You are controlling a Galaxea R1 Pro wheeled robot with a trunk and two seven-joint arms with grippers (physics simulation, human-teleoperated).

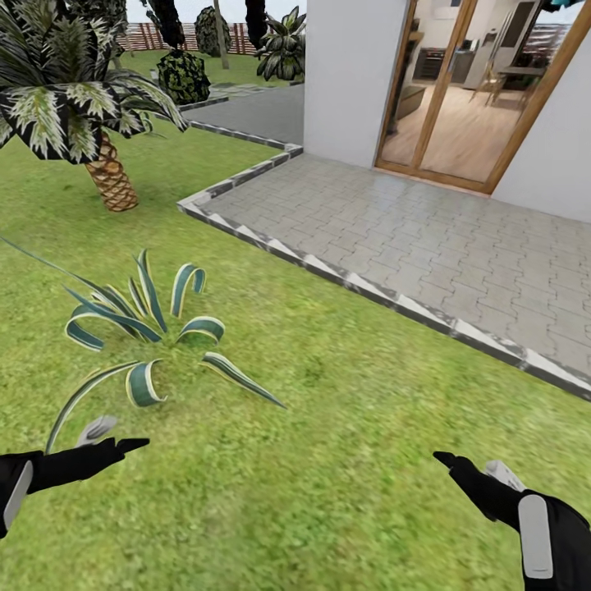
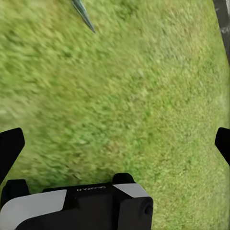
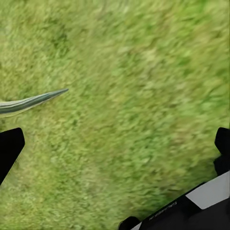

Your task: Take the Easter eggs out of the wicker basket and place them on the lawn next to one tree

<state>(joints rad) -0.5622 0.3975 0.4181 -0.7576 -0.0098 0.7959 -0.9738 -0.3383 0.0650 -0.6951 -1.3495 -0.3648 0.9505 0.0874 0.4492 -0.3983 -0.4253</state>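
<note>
Both grippers, left gripper (image 1: 115, 437) and right gripper (image 1: 468, 469), hang wide and empty over the lawn (image 1: 345, 460); with basket and eggs nowhere in sight, neither arm is nearer.

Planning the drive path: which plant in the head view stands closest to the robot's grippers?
The striped spiky plant, low on the lawn just ahead of the left gripper. The palm and the dark shrubs stand farther back.
</note>
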